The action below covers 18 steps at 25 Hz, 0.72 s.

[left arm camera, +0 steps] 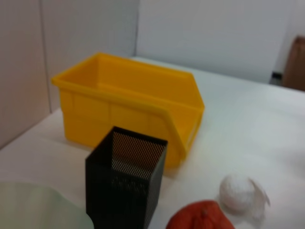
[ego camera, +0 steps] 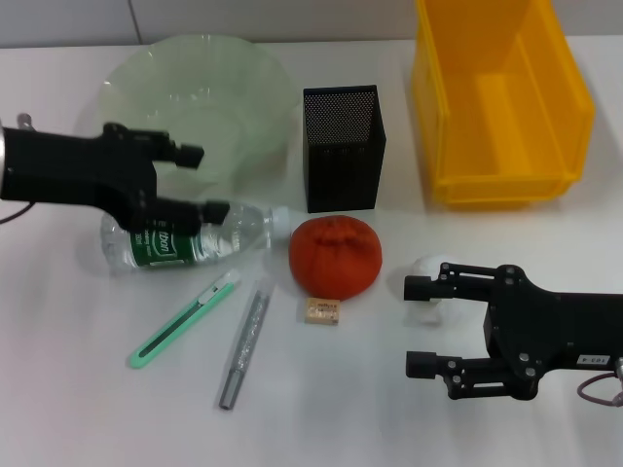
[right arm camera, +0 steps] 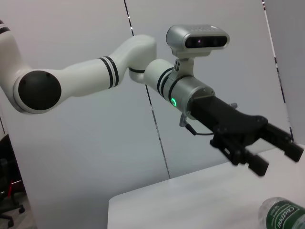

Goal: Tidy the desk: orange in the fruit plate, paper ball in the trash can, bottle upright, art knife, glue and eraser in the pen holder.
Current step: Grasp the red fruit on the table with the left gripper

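The bottle point(ego camera: 190, 236) lies on its side left of the orange point(ego camera: 335, 256), with the open left gripper point(ego camera: 202, 181) spread just above its label end; the open right gripper point(ego camera: 421, 326) sits at the near right, its far finger beside the paper ball point(ego camera: 433, 284). The green label's white lettering reads "C'estbon". Only the right wrist view shows the left arm's camera point(right arm camera: 198, 40), while the left wrist view looks into the pen holder point(left arm camera: 126, 182) and trash can point(left arm camera: 131, 102).

The trash can point(ego camera: 501, 107) is glossy, smooth yellow plastic. The pen holder point(ego camera: 343, 148) is matt black metal mesh. The fruit plate point(ego camera: 200, 102) looks like frosted, translucent pale green plastic or glass. The bottle point(ego camera: 185, 238) is clear shiny plastic with a glossy label. The orange point(ego camera: 335, 256) has dull, dimpled skin. The paper ball point(left arm camera: 240, 193) is crumpled white paper. The tabletop point(ego camera: 321, 409) is smooth, matt white.
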Each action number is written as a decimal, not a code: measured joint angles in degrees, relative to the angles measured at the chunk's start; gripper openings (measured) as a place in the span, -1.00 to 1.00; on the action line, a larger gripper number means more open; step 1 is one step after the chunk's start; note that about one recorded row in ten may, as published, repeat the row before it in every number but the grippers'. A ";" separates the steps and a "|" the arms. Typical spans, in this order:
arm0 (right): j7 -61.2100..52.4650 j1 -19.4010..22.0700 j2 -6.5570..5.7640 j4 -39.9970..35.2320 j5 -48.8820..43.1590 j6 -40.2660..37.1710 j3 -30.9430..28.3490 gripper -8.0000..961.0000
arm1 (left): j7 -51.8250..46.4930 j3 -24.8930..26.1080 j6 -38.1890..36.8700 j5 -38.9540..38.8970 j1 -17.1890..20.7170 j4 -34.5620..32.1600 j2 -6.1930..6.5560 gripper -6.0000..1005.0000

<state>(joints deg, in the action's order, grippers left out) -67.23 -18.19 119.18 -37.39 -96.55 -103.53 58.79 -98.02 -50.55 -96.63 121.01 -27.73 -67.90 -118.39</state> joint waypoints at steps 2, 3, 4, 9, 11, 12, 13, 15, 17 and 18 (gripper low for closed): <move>0.34 0.00 0.00 0.40 0.02 0.00 -0.39 0.59 | -0.16 -1.59 -0.02 1.01 -0.06 -1.09 -0.03 0.52; 0.61 0.00 0.02 0.78 0.02 0.00 -0.73 0.59 | -0.54 -2.44 -0.02 1.48 -0.12 -1.68 -0.05 0.52; 0.83 -0.03 0.04 1.11 0.03 0.00 -0.97 0.59 | -1.75 -3.52 -0.11 2.36 -0.35 -2.38 -0.04 0.51; 2.08 -0.03 0.08 2.78 0.12 -0.13 -1.60 0.59 | -7.56 -8.34 -0.36 7.54 -2.34 -5.16 -0.28 0.51; 3.24 0.45 0.09 3.19 0.30 -0.62 -2.60 0.59 | -6.58 -8.93 -0.08 5.71 -2.15 -4.69 -0.32 0.50; 3.74 0.77 0.09 3.33 0.40 -0.97 -3.32 0.59 | -5.66 -9.01 0.04 4.08 -1.85 -4.11 -0.32 0.50; 4.18 1.18 0.08 3.47 0.46 -1.40 -4.20 0.59 | -4.46 -9.02 0.14 1.98 -1.29 -3.15 -0.31 0.50; 4.79 2.13 -0.03 3.90 0.53 -2.39 -6.08 0.59 | -2.23 -8.99 0.24 -1.88 -0.18 -1.67 -0.26 0.50; 5.01 3.05 -0.14 4.15 0.52 -3.22 -7.79 0.59 | -0.42 -8.98 0.45 -4.60 0.74 -0.82 -0.24 0.49; 5.08 3.50 -0.16 4.19 0.49 -3.44 -8.34 0.59 | 0.49 -9.13 0.75 -5.98 1.13 -0.19 -0.27 0.49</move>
<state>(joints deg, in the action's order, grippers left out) -62.14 -14.69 119.03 -33.20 -96.06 -106.97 50.44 -97.53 -59.68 -95.88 115.03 -26.59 -68.08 -118.66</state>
